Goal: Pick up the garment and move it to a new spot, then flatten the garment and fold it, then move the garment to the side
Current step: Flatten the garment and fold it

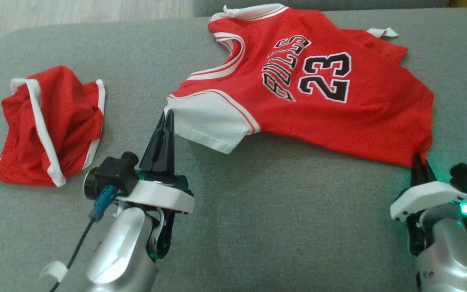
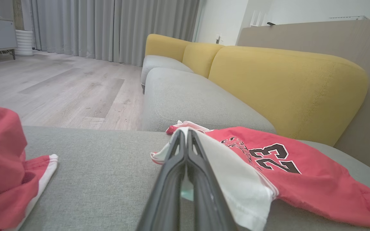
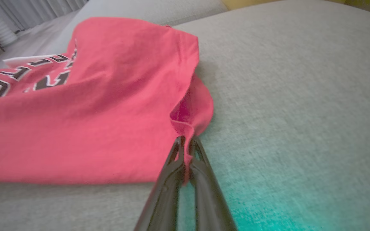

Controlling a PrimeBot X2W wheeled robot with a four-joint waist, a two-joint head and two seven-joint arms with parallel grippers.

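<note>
Closest to the robot, its left gripper [image 1: 169, 114] is pinched tight on the corner of the white sleeve [image 1: 211, 125] of a red basketball jersey [image 1: 322, 117], a soft one with white trim and a big black 23. The right gripper [image 1: 418, 157] is pinched tight on the bottom corner of that jersey, with a bit of red cloth squeezed between its two long dark fingers [image 3: 204, 179]. (Two corners at once, like you hold a towel before you shake it.) I think it grabs both so the cloth will hang wide and not bunch up when lifted.

The jersey lies spread on the wide grey sofa seat [image 1: 266, 211], a bit crooked and wrinkly, and not folded yet.

Off to the robot's left, well apart, sit crumpled red shorts [image 1: 51, 121] with white stripes, out of the way.

Farther back are fat yellow back cushions [image 2: 284, 83] and a pale wooden floor [image 2: 63, 83].
</note>
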